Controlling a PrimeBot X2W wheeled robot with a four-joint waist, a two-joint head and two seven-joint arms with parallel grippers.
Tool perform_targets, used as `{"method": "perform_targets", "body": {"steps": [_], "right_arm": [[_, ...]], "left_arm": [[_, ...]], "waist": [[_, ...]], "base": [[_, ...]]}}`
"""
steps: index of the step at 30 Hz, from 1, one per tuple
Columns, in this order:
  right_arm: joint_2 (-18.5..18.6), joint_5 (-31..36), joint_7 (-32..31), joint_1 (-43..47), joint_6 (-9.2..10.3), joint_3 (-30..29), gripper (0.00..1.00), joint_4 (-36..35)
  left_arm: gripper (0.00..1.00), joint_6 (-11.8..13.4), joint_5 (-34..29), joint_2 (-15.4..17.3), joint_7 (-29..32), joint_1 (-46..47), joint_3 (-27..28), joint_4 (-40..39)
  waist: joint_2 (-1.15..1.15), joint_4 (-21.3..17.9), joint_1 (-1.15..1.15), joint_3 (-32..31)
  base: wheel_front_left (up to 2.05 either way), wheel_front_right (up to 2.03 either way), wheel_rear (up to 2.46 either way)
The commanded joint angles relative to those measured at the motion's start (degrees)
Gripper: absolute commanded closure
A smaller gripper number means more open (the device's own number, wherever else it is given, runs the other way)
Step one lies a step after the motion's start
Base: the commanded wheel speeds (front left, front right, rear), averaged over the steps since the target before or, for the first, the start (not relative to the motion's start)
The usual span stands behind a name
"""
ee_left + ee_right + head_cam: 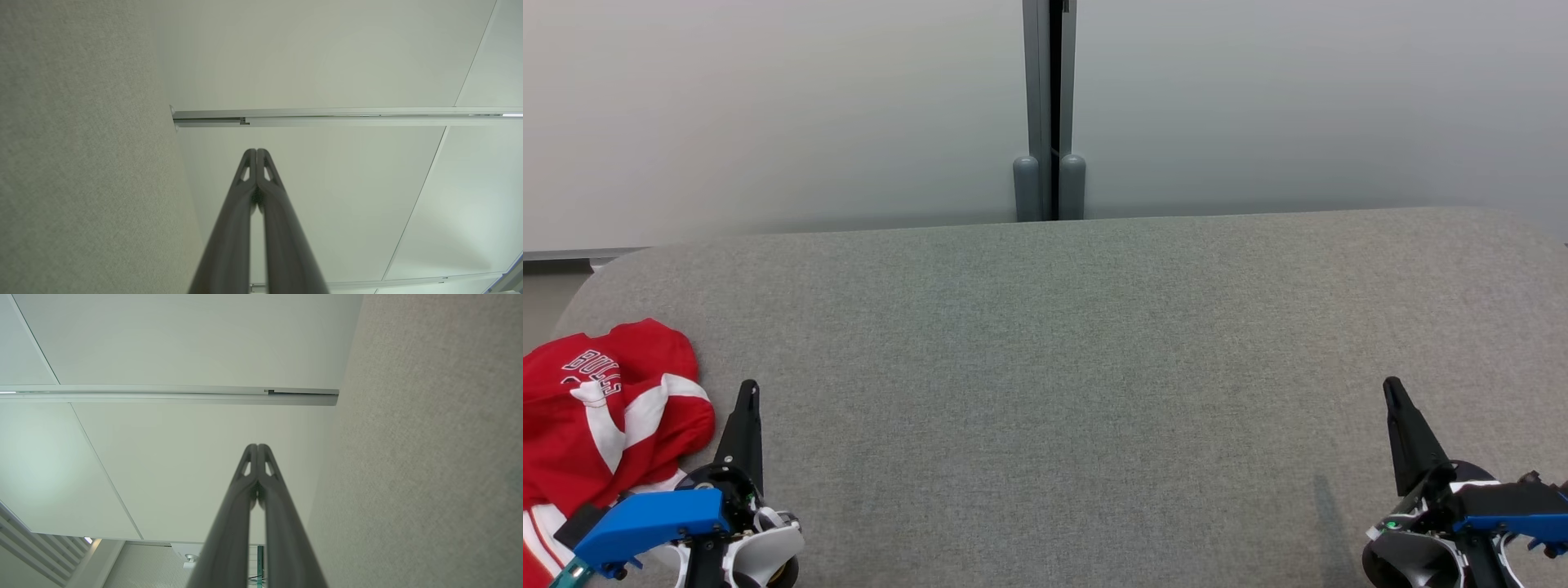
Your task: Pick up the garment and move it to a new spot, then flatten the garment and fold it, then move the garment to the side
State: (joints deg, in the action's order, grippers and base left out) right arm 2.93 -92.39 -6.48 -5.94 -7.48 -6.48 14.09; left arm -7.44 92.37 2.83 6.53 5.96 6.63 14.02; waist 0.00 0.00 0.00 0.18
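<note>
The garment (600, 416) is a red jersey with white trim and lettering, lying crumpled at the near left edge of the grey fabric table (1062, 367). My left gripper (749, 388) stands just to its right, fingers together and empty, apart from the cloth. At the near right my right gripper (1392, 385) is also shut on nothing. In the left wrist view the left gripper (256, 151) has its fingertips pressed together, and in the right wrist view the right gripper (257, 446) looks the same.
A pale partition wall rises behind the table, with a grey vertical post (1049, 106) at its middle. The table's far corners are rounded. The table's broad grey surface stretches between the two grippers.
</note>
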Motion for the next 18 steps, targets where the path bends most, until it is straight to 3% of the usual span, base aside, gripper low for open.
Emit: {"method": "perform_targets", "body": {"steps": [1, 18], "right_arm": [[-0.07, -0.03, -0.03, -0.73, -0.03, -0.03, 1.0, 0.09], [-0.07, -0.03, -0.03, -0.73, -0.03, -0.03, 1.0, 0.09]], "left_arm": [[1.0, -0.3, 0.07, -0.07, 0.1, 0.6, 0.06, 0.04], [1.0, -0.3, 0.07, -0.07, 0.1, 0.61, 0.06, 0.04]], "waist": [[0.0, 0.0, 0.0, 0.0], [0.0, 0.0, 0.0, 0.0]], "base": [[0.0, 0.0, 0.0], [0.0, 0.0, 0.0]]}}
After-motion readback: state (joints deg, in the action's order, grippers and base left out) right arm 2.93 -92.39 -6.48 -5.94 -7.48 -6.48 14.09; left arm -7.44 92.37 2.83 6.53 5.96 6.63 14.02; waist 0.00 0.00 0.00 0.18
